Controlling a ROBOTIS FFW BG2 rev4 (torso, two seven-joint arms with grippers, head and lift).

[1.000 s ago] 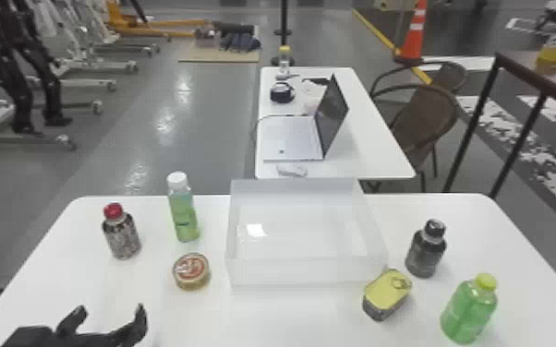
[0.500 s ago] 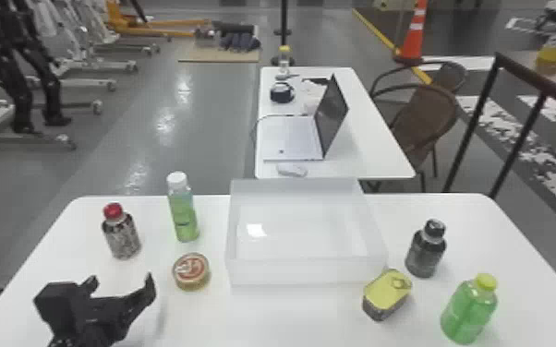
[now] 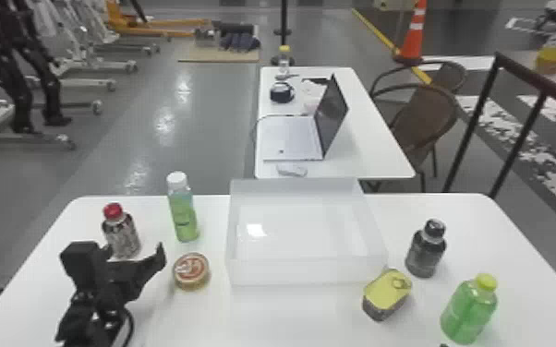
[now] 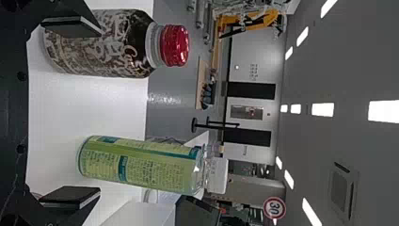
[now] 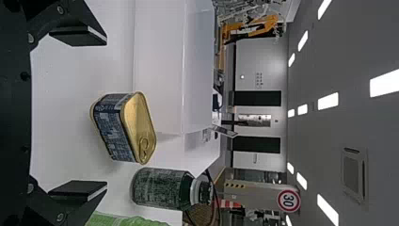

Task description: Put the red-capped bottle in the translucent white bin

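Red-capped bottle [image 3: 123, 236] upright outside translucent white bin [image 3: 307, 272], to its left; left end effector [image 3: 135, 250] wide; right end effector [image 3: 445, 345] wide.

Glossy red cap [image 4: 175, 45], apparently plastic.

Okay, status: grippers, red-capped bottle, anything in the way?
Left gripper open, right gripper open. Red-capped bottle upright on table, ungripped. White-capped bottle between it and bin.
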